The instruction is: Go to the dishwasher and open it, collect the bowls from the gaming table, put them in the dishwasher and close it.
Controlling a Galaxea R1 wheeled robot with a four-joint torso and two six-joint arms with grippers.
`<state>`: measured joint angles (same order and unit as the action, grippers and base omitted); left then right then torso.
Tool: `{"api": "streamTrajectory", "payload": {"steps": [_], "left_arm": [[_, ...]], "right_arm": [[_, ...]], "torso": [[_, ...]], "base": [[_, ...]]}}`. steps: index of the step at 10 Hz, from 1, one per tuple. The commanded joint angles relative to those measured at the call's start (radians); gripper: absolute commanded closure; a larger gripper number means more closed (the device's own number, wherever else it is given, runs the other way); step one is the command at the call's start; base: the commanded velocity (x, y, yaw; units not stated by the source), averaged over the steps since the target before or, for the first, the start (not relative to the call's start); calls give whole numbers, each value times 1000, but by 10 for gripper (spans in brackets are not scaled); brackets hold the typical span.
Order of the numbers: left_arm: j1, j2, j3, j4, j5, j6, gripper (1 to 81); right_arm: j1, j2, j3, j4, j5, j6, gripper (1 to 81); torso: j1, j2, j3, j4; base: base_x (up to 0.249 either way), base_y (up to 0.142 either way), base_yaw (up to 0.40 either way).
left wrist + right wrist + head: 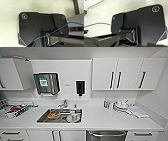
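Note:
The dishwasher (106, 135) shows at the lower edge of the head view, under the white counter (100, 119) and right of the sink. Its brushed steel front with the bar handle along the top looks shut. The bowls and the gaming table are out of view. Each wrist view looks onto the robot's own dark plate and jointed bar against a pale surface, with a thin blue cable (58, 29) running across.
A steel sink (60, 116) holds an orange bowl and white dishes. White dishes (121, 106), a small bottle (106, 104) and a cloth (137, 112) lie on the counter's right. Clutter (15, 109) sits at the left. White wall cabinets (127, 73) hang above.

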<state>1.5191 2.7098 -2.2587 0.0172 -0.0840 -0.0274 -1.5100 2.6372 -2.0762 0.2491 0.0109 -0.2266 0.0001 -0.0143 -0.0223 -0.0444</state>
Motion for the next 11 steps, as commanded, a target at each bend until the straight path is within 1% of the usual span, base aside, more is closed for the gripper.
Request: {"api": "streamTrajectory", "payload": {"steps": [1, 9, 11], "left_arm": [[-46, -21, 11, 7, 49, 1, 10], [-46, -19, 11, 7, 49, 0, 10], [-46, -19, 11, 7, 49, 0, 10]], "right_arm": [[50, -23, 19, 2, -61, -2, 10], [50, -23, 21, 2, -61, -2, 10], [52, -23, 18, 10, -61, -2, 10]], "torso": [[0, 0, 0, 0], [0, 0, 0, 0], [0, 0, 0, 0]], "base": [[112, 0, 0], [106, 0, 0], [45, 0, 0]]}}
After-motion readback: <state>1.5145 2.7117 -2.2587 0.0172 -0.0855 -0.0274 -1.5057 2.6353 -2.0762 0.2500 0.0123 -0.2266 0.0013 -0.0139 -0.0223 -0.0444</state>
